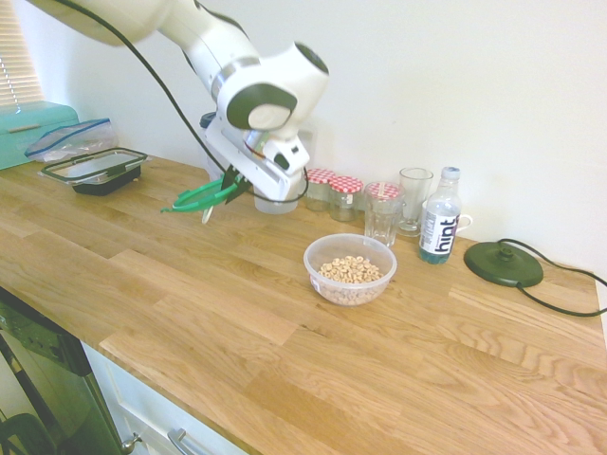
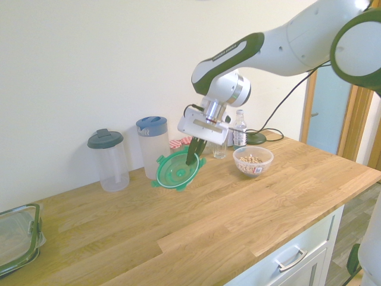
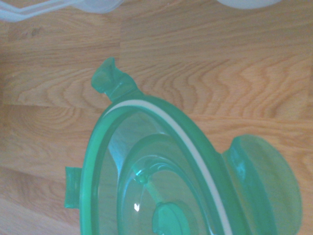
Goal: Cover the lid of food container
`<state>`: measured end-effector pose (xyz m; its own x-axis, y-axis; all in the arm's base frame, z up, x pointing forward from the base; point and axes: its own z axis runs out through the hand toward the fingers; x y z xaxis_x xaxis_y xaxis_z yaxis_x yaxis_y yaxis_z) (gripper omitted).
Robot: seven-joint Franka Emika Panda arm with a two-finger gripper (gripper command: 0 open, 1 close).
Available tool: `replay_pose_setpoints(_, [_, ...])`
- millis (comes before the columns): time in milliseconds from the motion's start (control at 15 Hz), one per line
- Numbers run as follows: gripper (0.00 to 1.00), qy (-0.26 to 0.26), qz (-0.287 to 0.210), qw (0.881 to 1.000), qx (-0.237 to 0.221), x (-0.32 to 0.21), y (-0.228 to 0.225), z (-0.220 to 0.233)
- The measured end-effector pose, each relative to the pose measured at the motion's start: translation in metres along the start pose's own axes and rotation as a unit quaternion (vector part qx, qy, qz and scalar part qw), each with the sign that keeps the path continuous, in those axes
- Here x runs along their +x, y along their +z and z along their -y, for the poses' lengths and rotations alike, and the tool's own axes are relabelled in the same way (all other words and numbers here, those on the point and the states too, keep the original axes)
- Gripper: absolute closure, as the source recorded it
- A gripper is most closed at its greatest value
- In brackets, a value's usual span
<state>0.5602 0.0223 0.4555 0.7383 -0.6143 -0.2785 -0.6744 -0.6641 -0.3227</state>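
The green lid (image 3: 161,186) is seen closest, filling the wrist view, pinched at its rim by the clenched claw (image 2: 191,159) and hung tilted clear of the wooden counter (image 2: 250,208), presumably so it can be carried across. The food container (image 1: 350,269), open with cereal inside, is left standing on the counter well to one side of and below the claw, not yet covered.

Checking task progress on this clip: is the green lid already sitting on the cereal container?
No. The green lid hangs in the gripper above the counter, apart from the open food container.
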Motion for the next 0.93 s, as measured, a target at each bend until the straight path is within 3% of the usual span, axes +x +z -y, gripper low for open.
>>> replay_pose_setpoints(200, [1.00,-0.002,-0.065,0.993,-0.098,-0.028,-0.051,0.003])
replay_pose_setpoints(467, [1.00,-0.006,-0.152,0.964,-0.218,-0.040,-0.102,-0.010])
replay_pose_setpoints(733, [1.00,-0.013,-0.252,0.916,-0.312,-0.011,-0.131,-0.021])
replay_pose_setpoints(933, [1.00,-0.005,-0.316,0.869,-0.381,-0.015,-0.138,-0.015])
